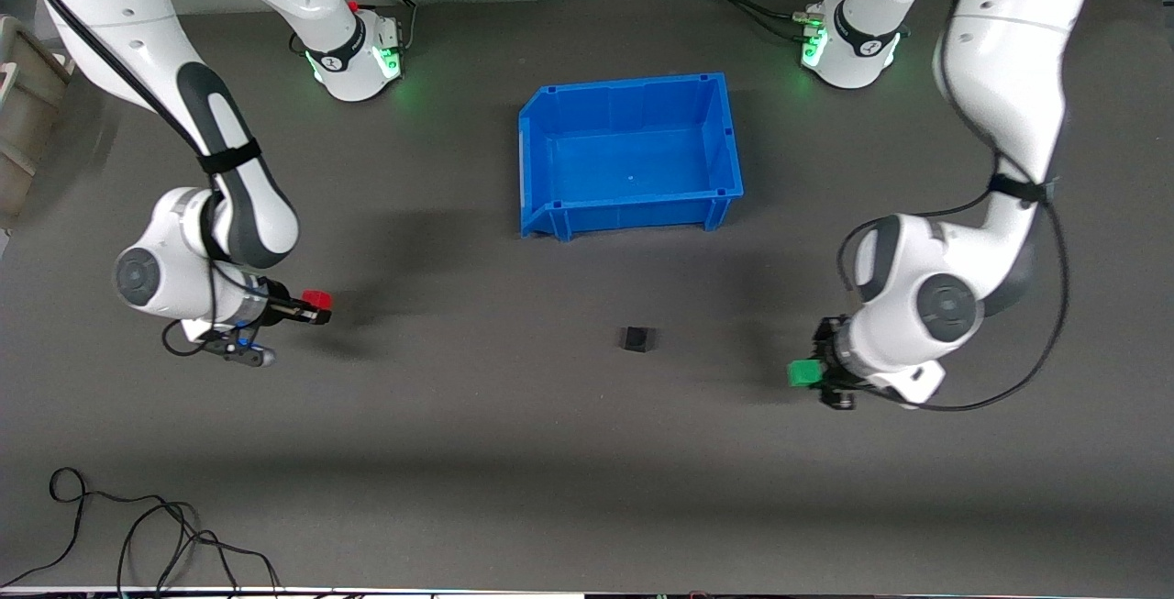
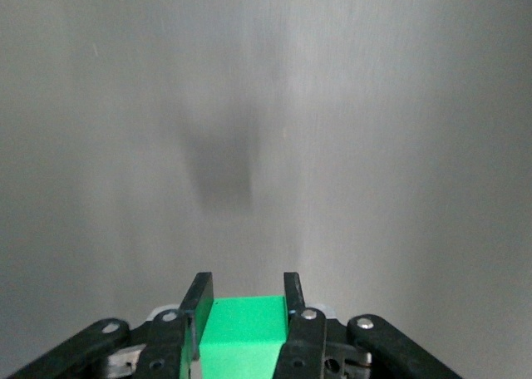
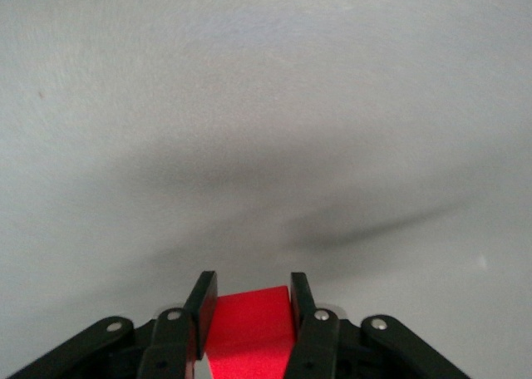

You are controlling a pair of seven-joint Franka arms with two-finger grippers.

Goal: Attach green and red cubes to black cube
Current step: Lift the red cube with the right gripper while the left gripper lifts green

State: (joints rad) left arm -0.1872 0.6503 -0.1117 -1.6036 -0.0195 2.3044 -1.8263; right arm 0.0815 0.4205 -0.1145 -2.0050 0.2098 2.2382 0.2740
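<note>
The black cube (image 1: 636, 338) lies alone on the dark table, nearer to the front camera than the blue bin. My left gripper (image 1: 807, 373) hangs over the table toward the left arm's end, shut on the green cube (image 1: 802, 373); the left wrist view shows that green cube (image 2: 243, 333) clamped between both fingers. Toward the right arm's end my right gripper (image 1: 315, 304) is shut on the red cube (image 1: 316, 298). In the right wrist view the red cube (image 3: 249, 327) sits slightly tilted between the fingers. Both grippers are well apart from the black cube.
A blue bin (image 1: 537, 136) with nothing in it stands mid-table, farther from the front camera than the black cube. Loose black cables (image 1: 147, 535) lie near the table's front edge at the right arm's end. A beige box (image 1: 23, 113) sits at that end's edge.
</note>
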